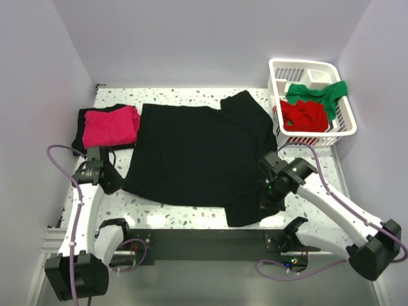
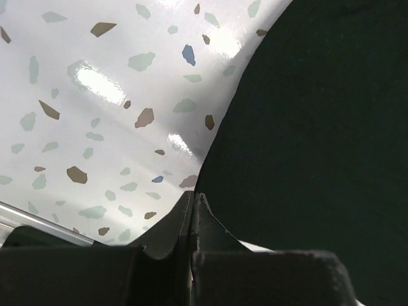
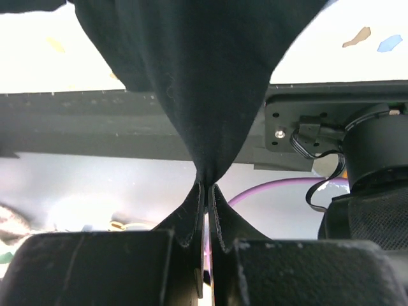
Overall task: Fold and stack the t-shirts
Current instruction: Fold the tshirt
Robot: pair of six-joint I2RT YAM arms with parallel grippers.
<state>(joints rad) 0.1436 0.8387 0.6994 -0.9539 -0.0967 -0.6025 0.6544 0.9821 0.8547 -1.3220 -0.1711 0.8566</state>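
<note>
A black t-shirt (image 1: 191, 150) lies spread flat in the middle of the table. My left gripper (image 1: 116, 183) sits at its near left corner; in the left wrist view that gripper (image 2: 194, 196) is shut, and the cloth's (image 2: 306, 127) corner runs right into its tips. My right gripper (image 1: 271, 193) is at the near right corner. Seen from the right wrist, this gripper (image 3: 207, 186) is shut on a bunched point of black cloth (image 3: 197, 70) that hangs taut into it. At the far left, a folded magenta-pink t-shirt (image 1: 111, 126) rests on a folded black one (image 1: 81, 131).
A white slatted basket (image 1: 280, 67) stands at the far right with a red t-shirt (image 1: 305, 115) and a green one (image 1: 315, 94) in it. Speckled tabletop (image 1: 166, 213) shows near the front edge. The dark base rail (image 3: 95, 127) and a purple cable (image 3: 274, 186) lie beyond my right gripper.
</note>
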